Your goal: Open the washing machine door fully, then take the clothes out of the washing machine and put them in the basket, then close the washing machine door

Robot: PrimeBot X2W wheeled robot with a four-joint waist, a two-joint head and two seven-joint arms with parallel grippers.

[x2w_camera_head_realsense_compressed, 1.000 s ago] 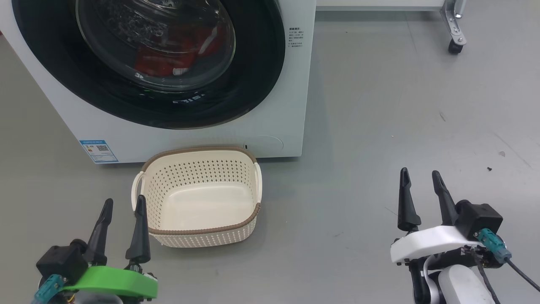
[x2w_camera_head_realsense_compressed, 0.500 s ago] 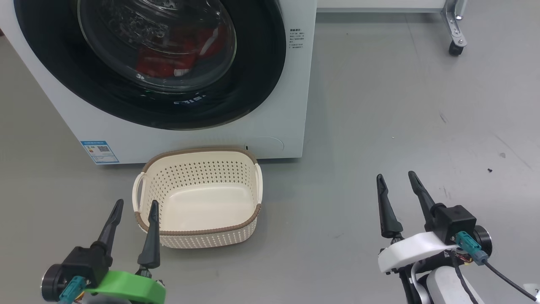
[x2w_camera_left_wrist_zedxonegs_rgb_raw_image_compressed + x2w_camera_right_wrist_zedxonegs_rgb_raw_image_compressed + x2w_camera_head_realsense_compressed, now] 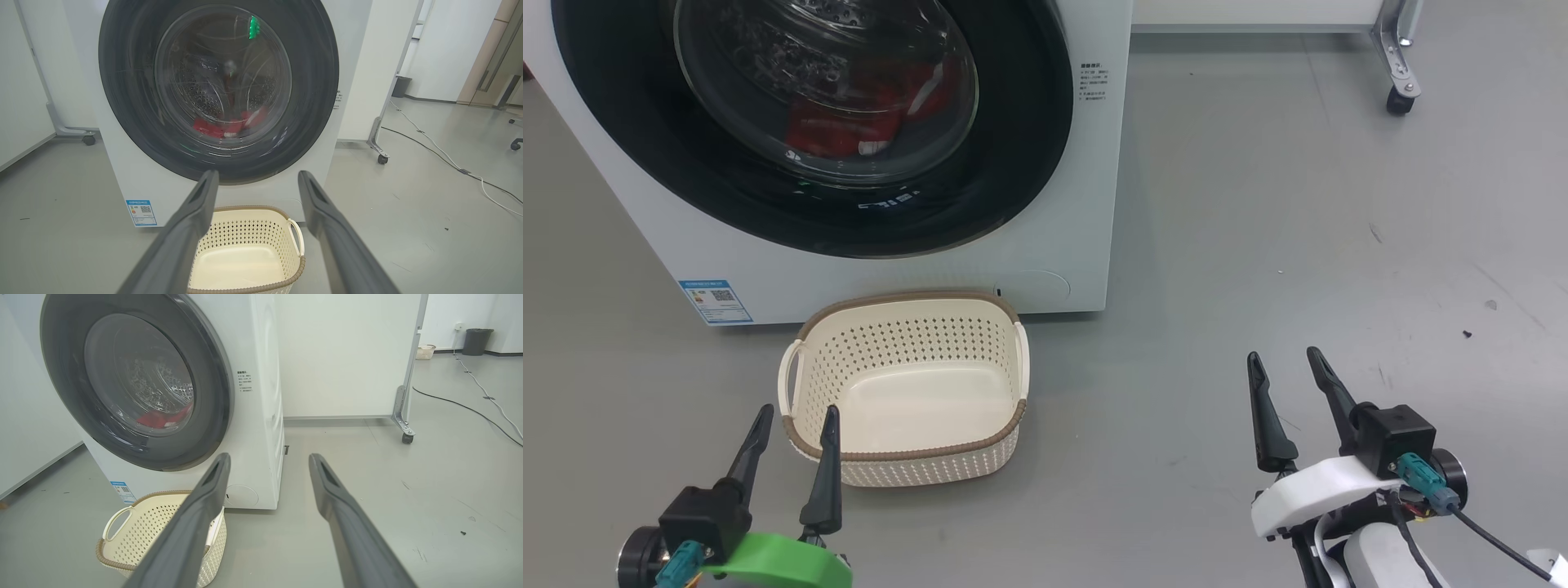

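Dimly, clothes (image 3: 841, 135) behind shut door (image 3: 1013, 147), top cropped, left hand (image 3: 798, 410), right hand (image 3: 1282, 354) spread

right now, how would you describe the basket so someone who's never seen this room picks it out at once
Find the big white washing machine with the round black door. On the grey floor just in front, below the door, sits the basket. It is small and cream, with perforated sides, a brown rim and two handles, and empty.
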